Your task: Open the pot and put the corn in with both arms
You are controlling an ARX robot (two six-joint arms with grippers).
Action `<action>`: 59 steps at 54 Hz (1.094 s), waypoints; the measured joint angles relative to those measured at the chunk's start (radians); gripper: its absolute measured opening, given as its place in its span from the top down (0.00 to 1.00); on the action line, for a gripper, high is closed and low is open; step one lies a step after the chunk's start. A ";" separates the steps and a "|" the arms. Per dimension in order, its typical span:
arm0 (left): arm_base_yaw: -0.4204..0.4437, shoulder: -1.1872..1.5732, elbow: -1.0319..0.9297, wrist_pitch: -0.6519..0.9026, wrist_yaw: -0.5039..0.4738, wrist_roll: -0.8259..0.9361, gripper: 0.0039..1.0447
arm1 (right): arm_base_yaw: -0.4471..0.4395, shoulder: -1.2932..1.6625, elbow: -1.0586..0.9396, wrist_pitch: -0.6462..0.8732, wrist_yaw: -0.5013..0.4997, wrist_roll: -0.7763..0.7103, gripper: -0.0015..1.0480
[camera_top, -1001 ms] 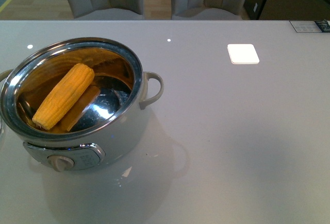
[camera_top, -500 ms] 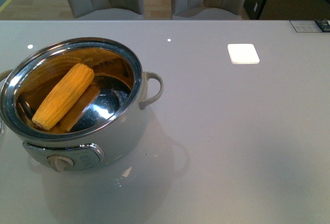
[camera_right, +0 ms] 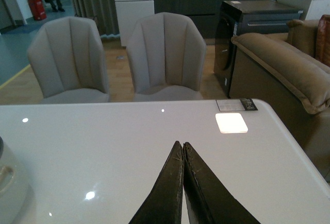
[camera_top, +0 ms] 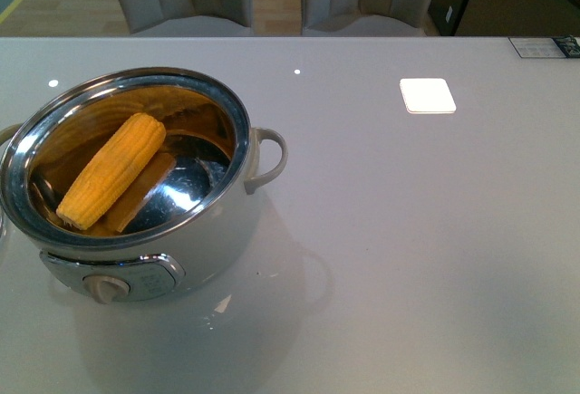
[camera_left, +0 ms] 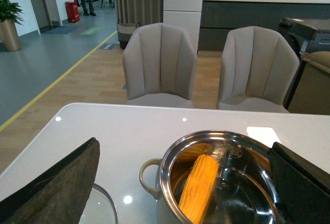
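Corn [camera_top: 112, 170] lies inside my open pot [camera_top: 136, 258] in the front view, slanted across the shiny steel bowl with its thick end up toward the far wall and its narrow end down near the rim on the left. The pot stands at the left part of the grey table [camera_top: 408, 249], its control knob [camera_top: 107, 287] facing me and one white loop handle [camera_top: 265, 157] sticking out to the right. A white square patch [camera_top: 427, 94] shows on the table well apart from the pot, toward the far right. Neither of my arms appears in this view.

From my left wrist camera, the corn [camera_left: 198, 188] rests in the pot [camera_left: 219, 147] against the side of the bowl nearest the loop handle [camera_left: 148, 176]. My left gripper [camera_left: 185, 183] is spread wide: one dark finger [camera_left: 56, 188] sits at one edge of the frame, the other at the opposite edge, with the pot between them. A glass lid edge [camera_left: 105, 211] lies on the table just beside the first finger. Two grey chairs [camera_left: 161, 64] stand behind the table.

From my right wrist camera, my right gripper [camera_right: 183, 149] has its two dark fingers pressed together, tips touching, holding nothing, above bare table [camera_right: 103, 147]. The white patch [camera_right: 231, 122] lies beyond the tips. A sliver of the pot's white body [camera_right: 7, 183] shows at the frame edge.
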 joint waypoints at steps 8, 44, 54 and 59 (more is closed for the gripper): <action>0.000 0.000 0.000 0.000 0.000 0.000 0.06 | 0.000 -0.045 0.000 -0.045 0.000 0.000 0.98; 0.000 0.000 0.000 0.000 0.000 0.000 0.06 | 0.000 -0.283 0.000 -0.290 -0.001 0.000 0.98; 0.000 0.000 0.000 0.000 0.000 0.000 0.06 | 0.000 -0.285 0.000 -0.291 -0.001 0.000 0.98; 0.000 0.000 0.000 0.000 0.000 0.000 0.06 | 0.000 -0.285 0.000 -0.291 -0.001 0.000 0.98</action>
